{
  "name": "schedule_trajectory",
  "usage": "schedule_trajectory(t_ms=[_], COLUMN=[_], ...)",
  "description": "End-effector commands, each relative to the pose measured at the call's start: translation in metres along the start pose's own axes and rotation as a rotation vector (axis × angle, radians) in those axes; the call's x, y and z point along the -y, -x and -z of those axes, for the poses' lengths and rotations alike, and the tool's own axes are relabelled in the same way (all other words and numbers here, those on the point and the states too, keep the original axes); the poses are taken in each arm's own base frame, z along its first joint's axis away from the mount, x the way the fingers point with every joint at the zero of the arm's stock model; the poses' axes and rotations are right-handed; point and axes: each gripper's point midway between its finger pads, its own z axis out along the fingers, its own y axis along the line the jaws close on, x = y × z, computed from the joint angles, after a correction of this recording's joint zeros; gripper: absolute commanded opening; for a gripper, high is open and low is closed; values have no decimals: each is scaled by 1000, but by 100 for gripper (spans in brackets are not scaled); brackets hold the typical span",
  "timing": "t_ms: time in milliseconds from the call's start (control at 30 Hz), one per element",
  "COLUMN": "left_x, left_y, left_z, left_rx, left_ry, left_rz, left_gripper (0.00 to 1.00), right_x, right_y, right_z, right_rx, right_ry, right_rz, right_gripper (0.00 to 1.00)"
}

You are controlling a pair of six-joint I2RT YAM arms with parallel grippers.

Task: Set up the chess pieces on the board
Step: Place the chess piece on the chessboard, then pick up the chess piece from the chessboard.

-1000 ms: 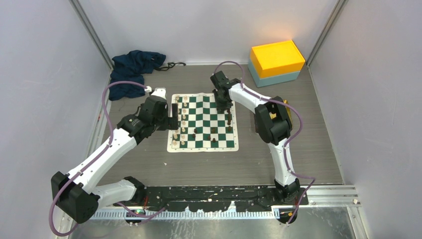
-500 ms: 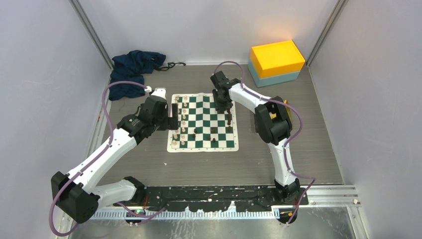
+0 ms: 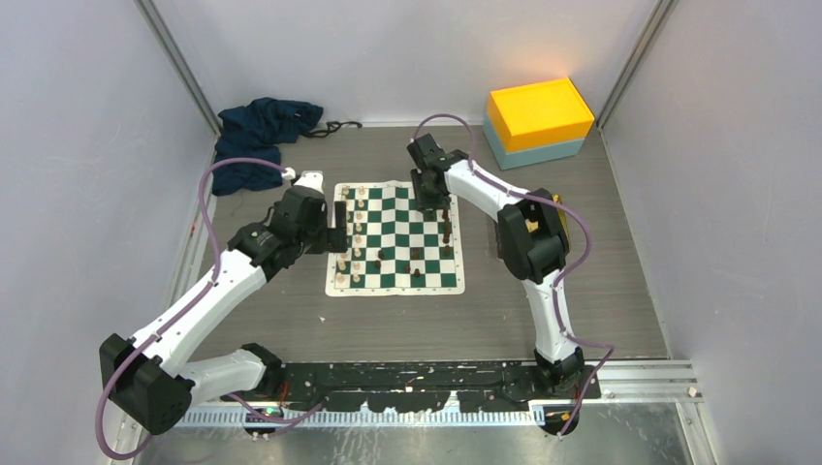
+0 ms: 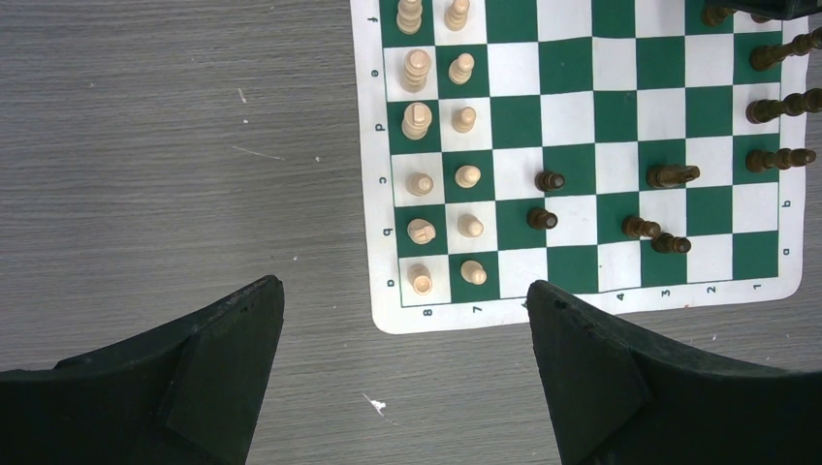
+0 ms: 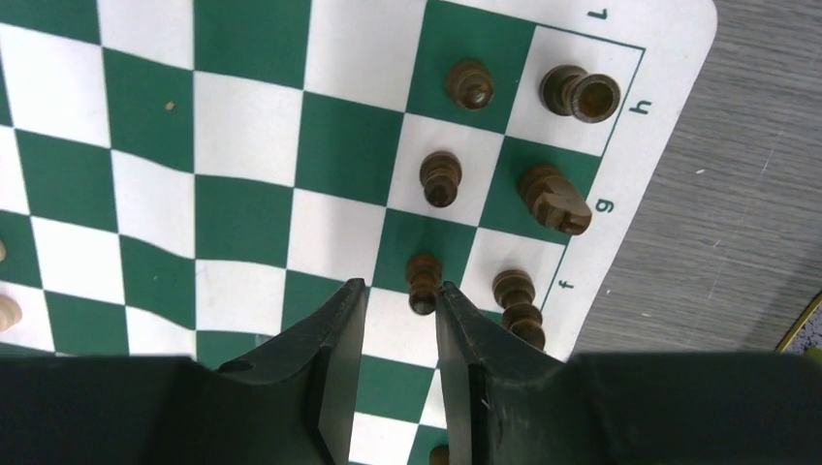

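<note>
Hovering low over the far right part of the board [image 3: 393,290], the right tool [image 5: 397,291] is holding its fingers parted. A dark pawn [image 5: 423,281] is standing upright at their tips, nearer the right finger and, by my reading, not pinched. The clean move here is lifting straight up, because a dark bishop [image 5: 519,300] is crowding that right finger and any sideways drift is risking a topple.

The left tool [image 4: 404,284] is waiting spread wide and empty over the counter [image 4: 145,145], just off the board's near left corner.

The right wrist view is giving us that gap around the pawn, which the top view is hiding under the arm. The left wrist view is showing what neither of the others makes clear: the cream pieces [image 4: 465,174] are lining up in two files, while the stray dark pieces [image 4: 550,180] are scattering mid-board, and all are standing upright. Those are looking like the next pickups.
</note>
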Motion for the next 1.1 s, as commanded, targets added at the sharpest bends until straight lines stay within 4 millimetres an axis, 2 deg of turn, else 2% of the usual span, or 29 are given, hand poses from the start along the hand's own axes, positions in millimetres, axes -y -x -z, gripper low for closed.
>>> schedule_trajectory(t_ms=[0,100,267,500,667,800,1067], left_x=[2,2,3,3,3,4,4], left_y=[11,11,12,10,9,8,8], left_z=[5,5,4,3,3,3,5], left_rx=[44,46,46,42,42,39,41], left_ry=[-17,-18,-21,-24,-26,-31,-34], left_rz=[26,27,26,28,28,30,35], left_gripper=[96,96,96,96,96,96,96], right_x=[-14,-18,-31,-54,-63,-64,-66], right_y=[34,27,5,-48,-73,-80,-81], right_z=[51,61,77,88,94,94,83], right_rx=[127,129,113,39,16,4,-2], right_ry=[29,28,38,105,154,161,159], right_rz=[23,39,82,152,190,200,213], right_gripper=[39,39,39,39,42,44,45])
